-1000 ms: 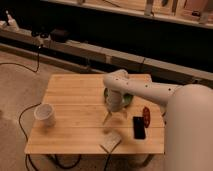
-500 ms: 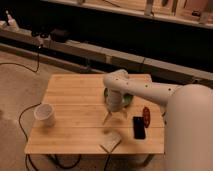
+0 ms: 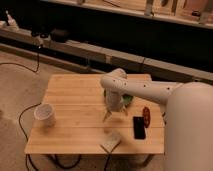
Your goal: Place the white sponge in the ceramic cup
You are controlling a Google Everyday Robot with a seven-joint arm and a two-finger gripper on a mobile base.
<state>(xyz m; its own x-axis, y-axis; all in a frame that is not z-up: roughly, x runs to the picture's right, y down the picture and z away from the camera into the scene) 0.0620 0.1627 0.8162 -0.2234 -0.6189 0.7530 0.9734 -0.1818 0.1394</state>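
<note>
1. The end effector (image 3: 107,116) hangs above the middle of the tabletop (image 3: 75,95) (spread open), apart from the white sponge (image 3: 111,141) lying by the front edge.
2. The arm (image 3: 140,89) reaches in from the right edge, wrist bent downward.
3. The ceramic cup (image 3: 45,114) stands upright near the left edge.

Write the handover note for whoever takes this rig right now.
Gripper: hangs low over the middle of the wooden table, not on the sponge.
White sponge: flat on the table near the front edge, just in front of the gripper, untouched.
Ceramic cup: upright at the table's left end, apart from both.
Done: nothing placed yet.
Left: reach the sponge, grasp it, carry it left, and drop it in the cup.
</note>
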